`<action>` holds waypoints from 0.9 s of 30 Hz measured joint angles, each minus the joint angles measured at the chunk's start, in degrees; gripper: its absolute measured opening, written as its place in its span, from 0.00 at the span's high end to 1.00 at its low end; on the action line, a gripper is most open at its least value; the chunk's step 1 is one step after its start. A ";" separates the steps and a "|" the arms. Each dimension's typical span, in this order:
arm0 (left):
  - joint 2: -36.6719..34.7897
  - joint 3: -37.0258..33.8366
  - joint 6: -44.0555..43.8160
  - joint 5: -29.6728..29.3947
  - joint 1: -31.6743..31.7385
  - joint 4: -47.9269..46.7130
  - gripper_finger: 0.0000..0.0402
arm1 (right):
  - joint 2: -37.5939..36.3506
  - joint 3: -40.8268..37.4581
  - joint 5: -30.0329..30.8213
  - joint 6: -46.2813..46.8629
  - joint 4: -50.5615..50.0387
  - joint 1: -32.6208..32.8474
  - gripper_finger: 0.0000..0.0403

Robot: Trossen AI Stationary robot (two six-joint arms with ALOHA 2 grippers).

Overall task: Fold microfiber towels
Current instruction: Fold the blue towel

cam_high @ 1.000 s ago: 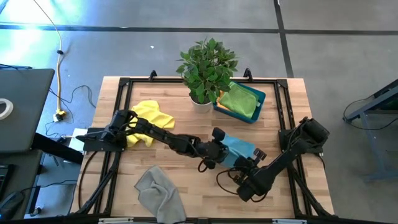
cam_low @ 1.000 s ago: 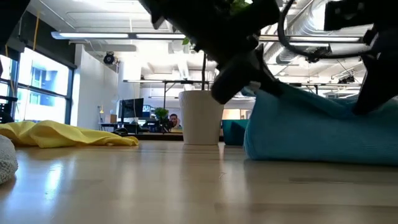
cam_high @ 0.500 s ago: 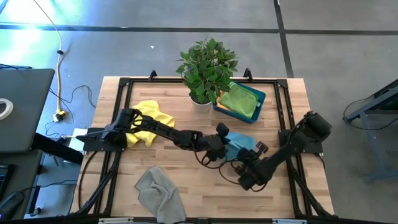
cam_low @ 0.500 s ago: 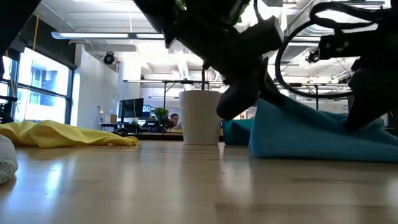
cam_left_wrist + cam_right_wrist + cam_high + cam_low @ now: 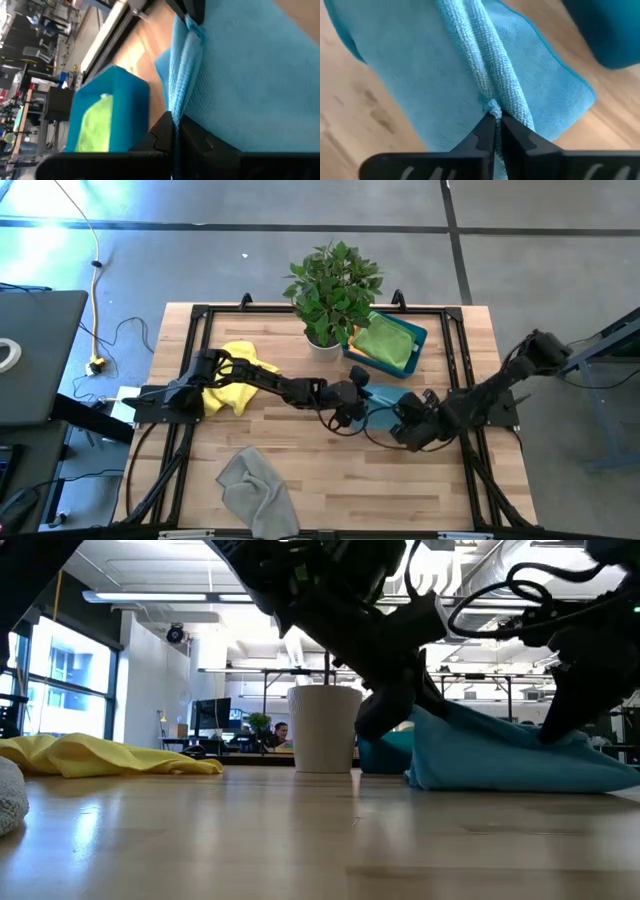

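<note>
Left gripper [image 5: 362, 402] and right gripper [image 5: 403, 423] each pinch the blue towel [image 5: 500, 755] (edges bunched), lifted slightly, it seems, off the worktop [image 5: 330, 480].

Both arms are matte black, built of slim tubular links joined by thicker rounded joint housings. Left arm [image 5: 265, 387]: base block at the 9 o'clock edge of the table [image 5: 300, 480]. Right arm [image 5: 480, 402]: bulky rounded elbow housing at 3 o'clock. Loose black cables loop beside both wrists. Left hand [image 5: 172, 131]: two flat black fingers with stepped, angular inner edges. Right hand [image 5: 495, 131]: same finger shape; black crossbar with pale slanted marks below.
</note>
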 joint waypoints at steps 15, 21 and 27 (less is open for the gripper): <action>1.70 -0.02 -0.39 3.23 2.65 -0.34 0.98 | -2.95 -0.61 2.40 -9.69 -1.81 -7.90 0.69; 3.88 0.04 -0.48 3.12 3.07 1.33 0.98 | -2.94 -0.08 4.55 -7.58 -2.95 -9.40 0.69; 4.55 0.05 -1.46 0.90 3.36 2.05 0.98 | -3.01 -0.05 2.14 -9.21 3.24 -8.14 0.69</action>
